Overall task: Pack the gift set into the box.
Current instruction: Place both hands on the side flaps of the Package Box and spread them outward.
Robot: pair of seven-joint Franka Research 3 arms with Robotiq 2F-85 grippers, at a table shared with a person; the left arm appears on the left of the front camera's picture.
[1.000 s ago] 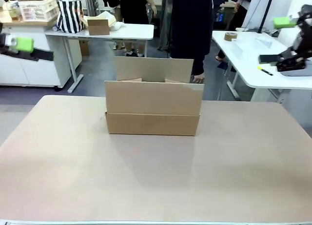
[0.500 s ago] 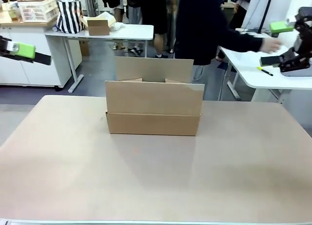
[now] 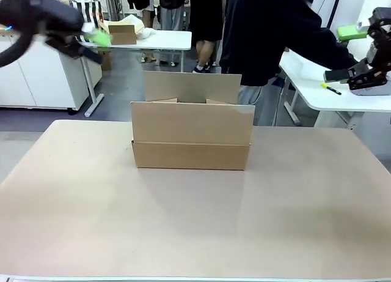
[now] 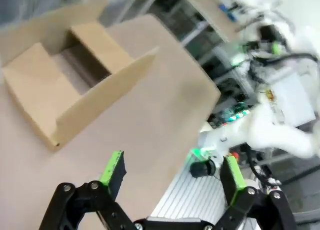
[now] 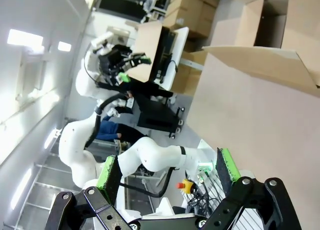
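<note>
Standing flaps-up on the smooth tan table (image 3: 73, 196), plain corrugated box (image 3: 191, 135), both grippers' green-padded fingers (image 4: 114, 168) spread, empty.

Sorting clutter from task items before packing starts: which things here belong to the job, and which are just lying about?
Job: the box, flaps open; left gripper and right gripper, both open and empty.

Lying about: striped bag, small carton, yellow marker.

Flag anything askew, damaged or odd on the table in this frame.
Nothing stands out. The box sits upright and square on the table, flaps open, undamaged. Both grippers, left and right, have open, empty jaws.
</note>
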